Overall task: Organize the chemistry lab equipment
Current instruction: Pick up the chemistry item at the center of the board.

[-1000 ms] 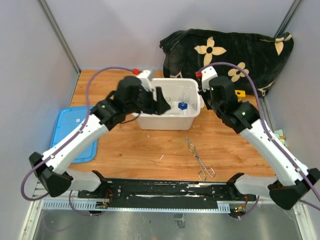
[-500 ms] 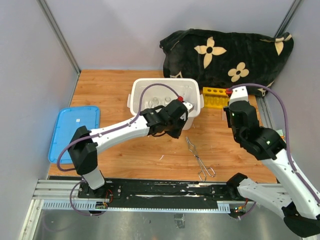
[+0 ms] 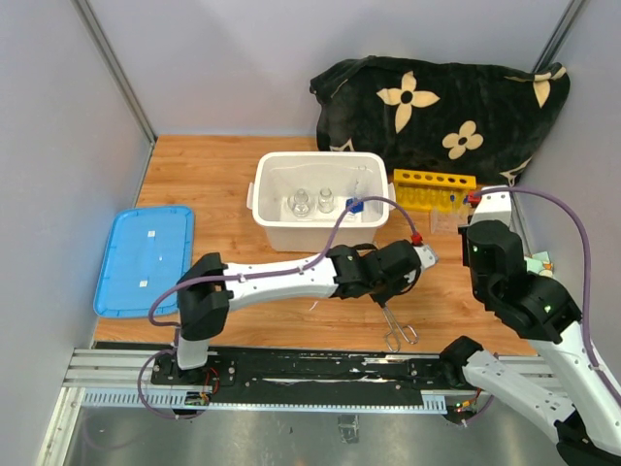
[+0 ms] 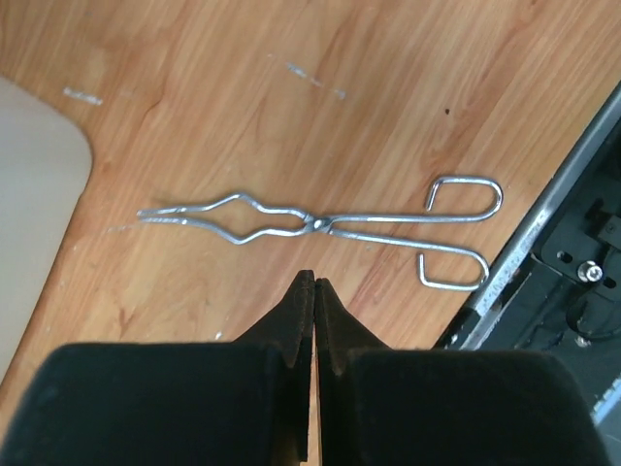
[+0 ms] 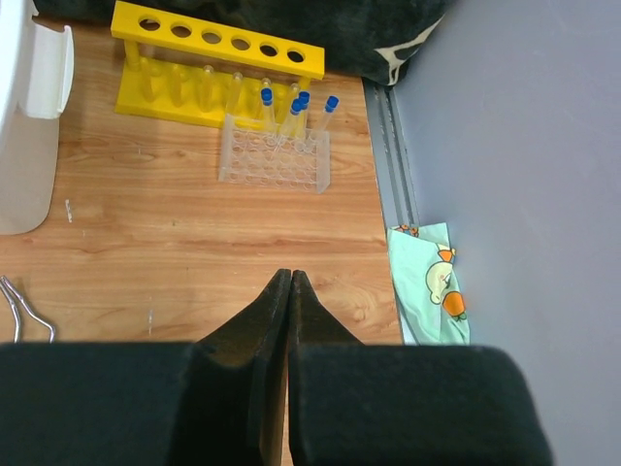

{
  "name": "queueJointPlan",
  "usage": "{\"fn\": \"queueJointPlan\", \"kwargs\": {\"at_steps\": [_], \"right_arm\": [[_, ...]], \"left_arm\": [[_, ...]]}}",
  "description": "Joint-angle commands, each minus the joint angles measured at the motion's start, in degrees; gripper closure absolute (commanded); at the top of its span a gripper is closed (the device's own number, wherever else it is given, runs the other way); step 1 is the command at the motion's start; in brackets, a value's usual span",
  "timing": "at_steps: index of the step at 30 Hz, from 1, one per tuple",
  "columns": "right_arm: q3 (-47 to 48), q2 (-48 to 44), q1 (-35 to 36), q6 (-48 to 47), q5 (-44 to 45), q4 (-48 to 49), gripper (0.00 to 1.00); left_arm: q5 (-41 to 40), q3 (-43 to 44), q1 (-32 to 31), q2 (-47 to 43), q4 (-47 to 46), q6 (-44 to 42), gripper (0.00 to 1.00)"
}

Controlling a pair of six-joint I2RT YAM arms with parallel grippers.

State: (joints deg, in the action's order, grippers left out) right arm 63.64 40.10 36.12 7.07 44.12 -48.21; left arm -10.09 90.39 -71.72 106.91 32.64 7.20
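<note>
Left tool clenched, fingers pressed flat together, nothing in it. It hangs over the metal tongs without touching them. The tongs lie flat on the counter, close to the near edge and right of centre, loop handles toward the near edge, tips pointing toward the white tub.

Right tool also clenched and empty, over bare wood near the right edge.

Yellow tube rack sits in the far right corner, just in front of the black flowered cloth. Most of its holes look empty from above. Clear plastic rack stands just on the near side of the yellow rack, close to it; contact can't be told. Blue-capped tubes stand upright along the clear rack's far side.

The tub sits at the middle of the far edge, open. Two small glass beakers stand inside it, plus a blue-topped piece at its right side, too small to identify.

Blue lid lies flat at the left edge. A green patterned scrap lies off the right edge, by the wall.
</note>
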Motion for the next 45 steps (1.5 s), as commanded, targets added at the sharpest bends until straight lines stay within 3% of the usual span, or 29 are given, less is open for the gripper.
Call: {"fn": "queueJointPlan", "kwargs": {"at_steps": [1,11,22,33,42,45], "right_arm": [[-0.26,-1.81,-1.21,1.36,2.75,-0.95,0.99],[0.42,-4.41,-1.21,1.14,2.66,-0.84,0.99],[-0.96,-6.31,-1.22,0.78,1.49,0.02,0.99],[-2.34,-7.02,-1.15,0.85,0.56,0.21,0.99],[-1.95,-5.42,-1.17,0.81,-1.66,0.73,0.99],[-1.79,-4.81,-1.22,0.75,-2.63,0.90,1.00]], "left_arm": [[-3.19,5.15,-0.62,6.37,-1.60,-3.50,1.00],[-5.46,14.31,-0.52,20.72,0.79,-2.17,1.00],[-12.50,12.31,-0.35,24.64,5.27,-1.48,1.00],[-14.76,-2.03,-0.37,17.34,8.14,2.30,1.00],[-10.41,-4.97,-0.35,11.31,10.06,7.83,1.00],[-13.47,-7.10,-0.35,7.95,10.41,11.17,0.98]]}}
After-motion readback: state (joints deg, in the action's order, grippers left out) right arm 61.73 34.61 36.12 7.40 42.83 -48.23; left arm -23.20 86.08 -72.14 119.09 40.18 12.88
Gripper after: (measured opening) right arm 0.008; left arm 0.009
